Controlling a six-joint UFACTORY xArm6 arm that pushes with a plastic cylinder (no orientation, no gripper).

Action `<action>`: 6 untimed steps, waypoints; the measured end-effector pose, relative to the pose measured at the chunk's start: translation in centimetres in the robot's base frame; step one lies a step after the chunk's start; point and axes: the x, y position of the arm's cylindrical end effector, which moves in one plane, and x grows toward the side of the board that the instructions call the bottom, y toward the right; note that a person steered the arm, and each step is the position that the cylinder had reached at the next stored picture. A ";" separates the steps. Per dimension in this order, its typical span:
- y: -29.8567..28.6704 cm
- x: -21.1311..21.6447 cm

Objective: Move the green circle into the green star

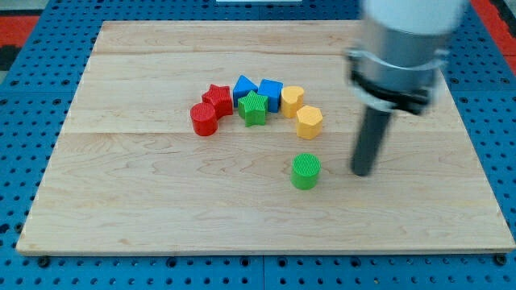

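Note:
The green circle [305, 171] lies alone on the wooden board [161, 201], below and right of the cluster. The green star [253, 108] sits in the middle of the cluster toward the view's top, between the red star [218, 98] and the yellow blocks. My tip [363, 172] rests on the board to the right of the green circle, a clear gap apart from it. The rod rises toward the view's top into the arm's grey body.
Around the green star are a red cylinder [205, 118], a blue triangle [244, 86], a blue cube [270, 91], a yellow heart [292, 101] and a yellow hexagon [309, 122]. Blue perforated table surrounds the board.

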 end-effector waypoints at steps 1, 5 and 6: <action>-4.2 3.4; -14.9 -2.9; -18.4 -1.5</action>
